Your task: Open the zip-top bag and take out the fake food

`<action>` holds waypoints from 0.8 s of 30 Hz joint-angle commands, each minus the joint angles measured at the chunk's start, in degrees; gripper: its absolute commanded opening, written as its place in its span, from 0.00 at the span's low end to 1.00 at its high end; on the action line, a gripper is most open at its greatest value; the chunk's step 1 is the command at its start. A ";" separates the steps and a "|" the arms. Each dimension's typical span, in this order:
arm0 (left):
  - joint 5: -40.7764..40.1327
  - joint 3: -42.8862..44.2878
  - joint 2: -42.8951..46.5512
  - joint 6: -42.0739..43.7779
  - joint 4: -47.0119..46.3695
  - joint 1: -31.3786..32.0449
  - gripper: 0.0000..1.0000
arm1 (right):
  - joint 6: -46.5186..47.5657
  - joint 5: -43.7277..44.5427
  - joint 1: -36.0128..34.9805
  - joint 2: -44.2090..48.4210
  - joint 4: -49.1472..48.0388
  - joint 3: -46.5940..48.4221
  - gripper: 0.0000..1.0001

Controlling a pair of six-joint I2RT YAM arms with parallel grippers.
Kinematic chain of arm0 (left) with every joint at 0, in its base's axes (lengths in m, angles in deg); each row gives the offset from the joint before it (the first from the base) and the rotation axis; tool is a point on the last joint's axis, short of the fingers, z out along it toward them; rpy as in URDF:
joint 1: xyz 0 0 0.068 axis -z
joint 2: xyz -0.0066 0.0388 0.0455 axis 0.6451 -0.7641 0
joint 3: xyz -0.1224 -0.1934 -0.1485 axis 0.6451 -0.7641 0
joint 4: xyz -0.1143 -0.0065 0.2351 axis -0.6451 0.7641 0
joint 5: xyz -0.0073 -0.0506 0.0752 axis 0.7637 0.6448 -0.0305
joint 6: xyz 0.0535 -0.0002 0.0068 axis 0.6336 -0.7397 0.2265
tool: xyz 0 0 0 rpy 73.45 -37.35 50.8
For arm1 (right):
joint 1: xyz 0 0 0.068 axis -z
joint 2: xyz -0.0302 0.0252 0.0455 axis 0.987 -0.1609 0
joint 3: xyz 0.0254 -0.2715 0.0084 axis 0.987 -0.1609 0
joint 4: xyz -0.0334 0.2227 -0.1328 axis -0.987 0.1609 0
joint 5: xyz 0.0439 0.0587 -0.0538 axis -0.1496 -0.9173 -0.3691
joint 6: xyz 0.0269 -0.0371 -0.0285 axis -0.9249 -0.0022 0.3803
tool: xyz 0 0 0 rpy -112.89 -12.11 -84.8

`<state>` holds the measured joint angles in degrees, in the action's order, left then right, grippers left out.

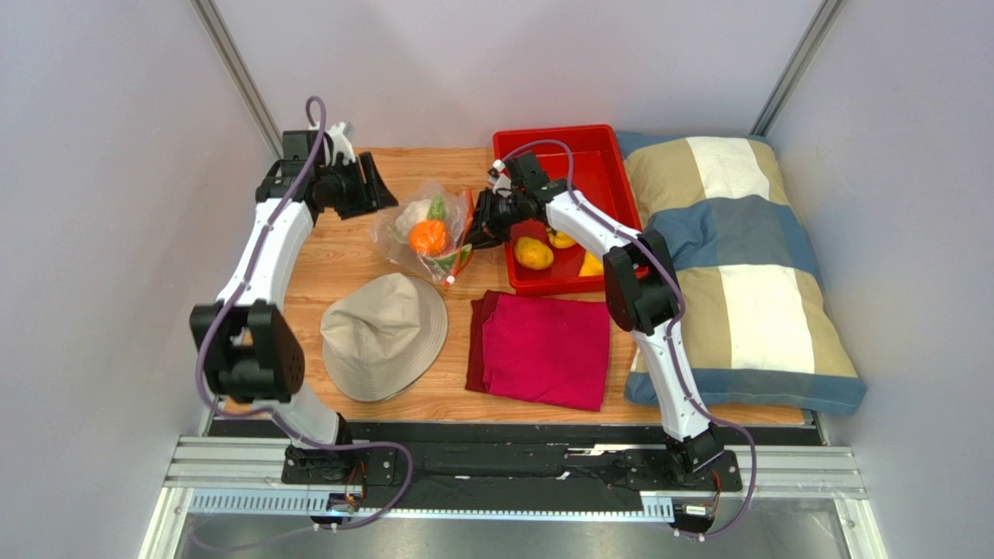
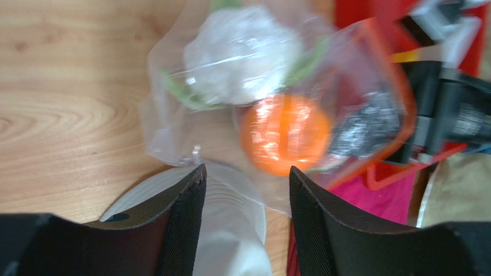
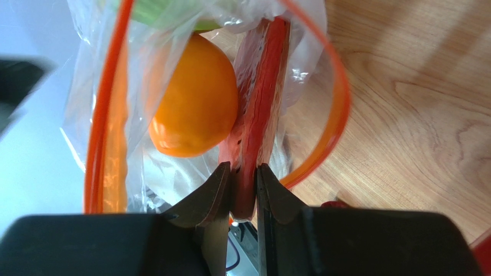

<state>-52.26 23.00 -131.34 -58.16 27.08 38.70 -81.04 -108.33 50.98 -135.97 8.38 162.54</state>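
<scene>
The zip-top bag (image 1: 422, 233) lies on the wooden table with its orange-red zip mouth (image 3: 337, 109) spread open toward the right. Inside it I see an orange (image 3: 196, 98), white cauliflower (image 2: 242, 54) and a red watermelon slice (image 3: 262, 86). My right gripper (image 3: 244, 172) reaches into the mouth and is shut on the edge of the watermelon slice. My left gripper (image 2: 246, 175) hovers just left of the bag's closed end, open, with nothing between its fingers. In the overhead view the left gripper (image 1: 383, 192) and right gripper (image 1: 481, 227) flank the bag.
A red tray (image 1: 583, 146) behind the right arm holds yellow fruits (image 1: 534, 253) and a yellow pepper piece (image 1: 592, 266). A beige hat (image 1: 385, 335) and a folded magenta cloth (image 1: 543, 347) lie nearer. A striped pillow (image 1: 735, 268) fills the right side.
</scene>
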 commanded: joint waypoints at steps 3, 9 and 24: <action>-0.91 -2.08 9.65 1.93 -9.43 9.79 0.59 | 0.37 -0.68 -0.04 2.53 1.42 5.10 0.00; -13.19 2.13 4.57 4.92 -8.66 21.58 0.61 | 1.07 0.47 -0.12 4.11 1.87 3.43 0.00; -41.53 15.05 -6.78 4.23 6.45 28.28 0.68 | 0.37 -0.59 -0.12 4.82 0.81 2.11 0.00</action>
<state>-88.33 34.57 -135.66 -53.46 28.15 66.81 -80.73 -107.93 50.98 -135.93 10.77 164.62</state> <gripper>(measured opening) 0.672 0.211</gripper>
